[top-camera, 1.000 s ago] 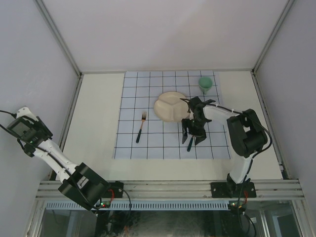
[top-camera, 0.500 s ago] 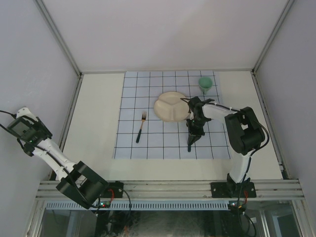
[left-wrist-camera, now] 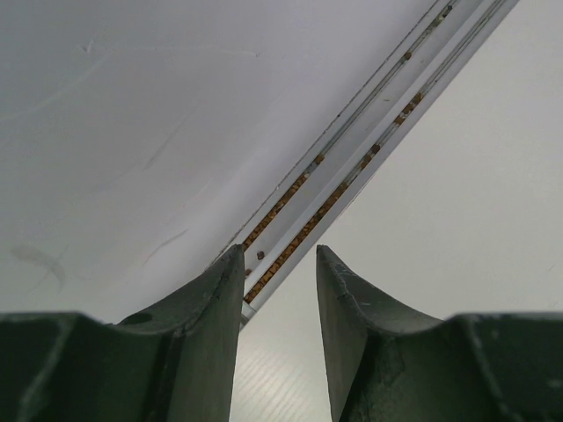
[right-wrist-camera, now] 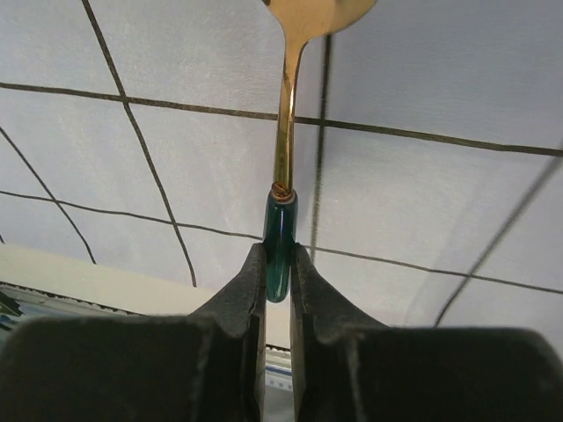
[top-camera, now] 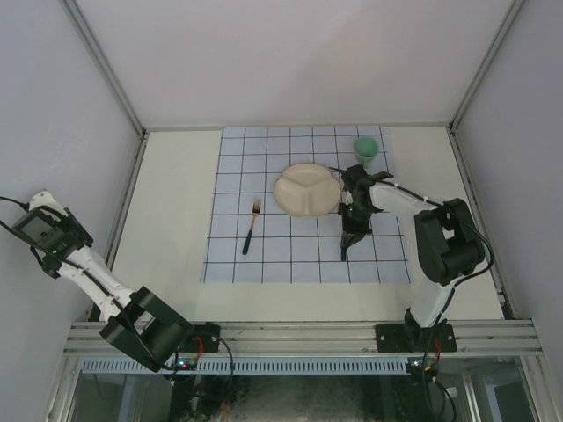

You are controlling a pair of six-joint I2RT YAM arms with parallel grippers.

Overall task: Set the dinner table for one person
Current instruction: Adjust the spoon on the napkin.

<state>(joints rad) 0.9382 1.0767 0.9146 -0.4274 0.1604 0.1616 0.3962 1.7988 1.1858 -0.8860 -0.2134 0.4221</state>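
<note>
right gripper (right-wrist-camera: 279,268) pinches the spoon (right-wrist-camera: 283,167) by its green handle, bowl pointing away from the fingers, long axis roughly near-to-far over the grid cloth (top-camera: 264,255) on the dinner table (top-camera: 171,211), beside the plate (top-camera: 305,189). left gripper (left-wrist-camera: 280,290) half-parted, empty.

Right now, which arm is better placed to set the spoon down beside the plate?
Right. The right arm has its jaws shut on the spoon, at its green handle, just right of the plate. The left arm sits far off by the left wall, jaws parted and empty.
</note>
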